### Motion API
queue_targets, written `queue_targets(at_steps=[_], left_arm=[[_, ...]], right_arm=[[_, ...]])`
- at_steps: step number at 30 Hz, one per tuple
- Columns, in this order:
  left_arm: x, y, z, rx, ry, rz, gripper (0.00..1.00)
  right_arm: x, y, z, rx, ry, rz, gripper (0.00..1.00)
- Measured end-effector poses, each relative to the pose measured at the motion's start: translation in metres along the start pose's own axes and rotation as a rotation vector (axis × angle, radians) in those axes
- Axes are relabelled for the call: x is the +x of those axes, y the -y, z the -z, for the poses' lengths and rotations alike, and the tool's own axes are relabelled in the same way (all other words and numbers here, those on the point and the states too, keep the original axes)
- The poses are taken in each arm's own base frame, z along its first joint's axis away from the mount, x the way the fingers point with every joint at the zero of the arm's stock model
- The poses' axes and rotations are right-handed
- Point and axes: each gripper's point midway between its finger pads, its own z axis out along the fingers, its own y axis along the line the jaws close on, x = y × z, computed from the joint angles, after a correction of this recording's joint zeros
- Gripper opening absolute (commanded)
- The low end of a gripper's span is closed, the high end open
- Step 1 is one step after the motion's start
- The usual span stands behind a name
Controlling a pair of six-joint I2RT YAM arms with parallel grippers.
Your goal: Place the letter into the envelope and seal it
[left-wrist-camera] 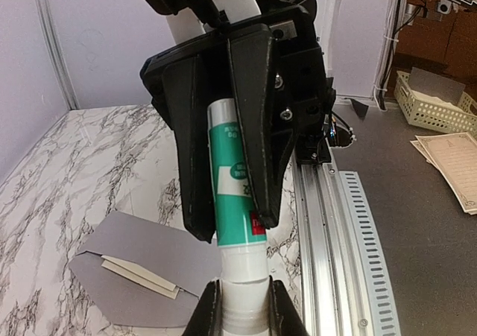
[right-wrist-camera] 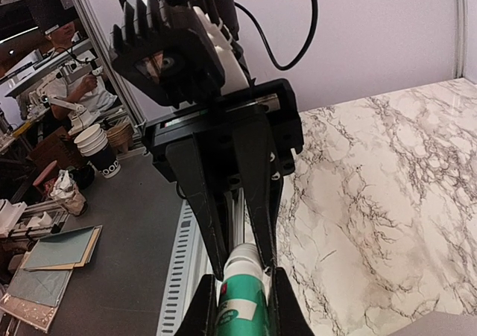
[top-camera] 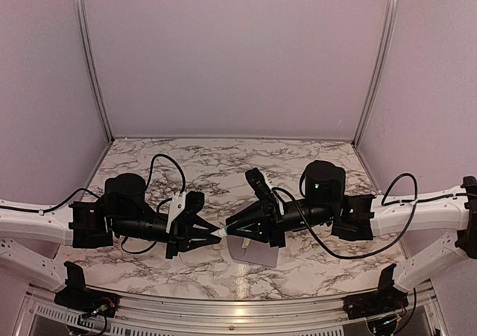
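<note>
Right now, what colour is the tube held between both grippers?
The tube is green and white; clearest in the left wrist view.

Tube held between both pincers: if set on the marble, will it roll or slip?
Likely rolls: the tube looks round and smooth. Probably stiff and light: it spans straight between the left pincer and right pincer. Its glossy label may slip under a loose grip.
</note>
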Motion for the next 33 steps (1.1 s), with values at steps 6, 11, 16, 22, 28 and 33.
queue_targets(at_steps=[6,11,16,22,28,33], left_arm=[[0.000,0.002,0.000,0.012,0.001,0.002,0.00],[0.002,0.002,-0.002,0.014,-0.006,0.007,0.00],[0.015,-0.001,-0.005,0.011,-0.048,0.029,0.00],[0.028,-0.003,-0.007,-0.004,-0.096,0.050,0.00],[0.028,-0.006,-0.007,-0.020,-0.096,0.052,0.00],[0.020,-0.008,-0.004,-0.032,-0.072,0.050,0.00]], right_arm=[[0.001,-0.003,0.000,-0.014,-0.003,0.020,0.00],[0.003,-0.002,-0.002,-0.023,-0.007,0.019,0.00],[0.013,0.002,-0.007,-0.025,-0.033,-0.002,0.00],[0.023,0.009,-0.012,-0.015,-0.057,-0.019,0.00],[0.022,0.012,-0.011,0.009,-0.048,-0.015,0.00],[0.014,0.014,-0.008,0.041,-0.019,0.001,0.00]])
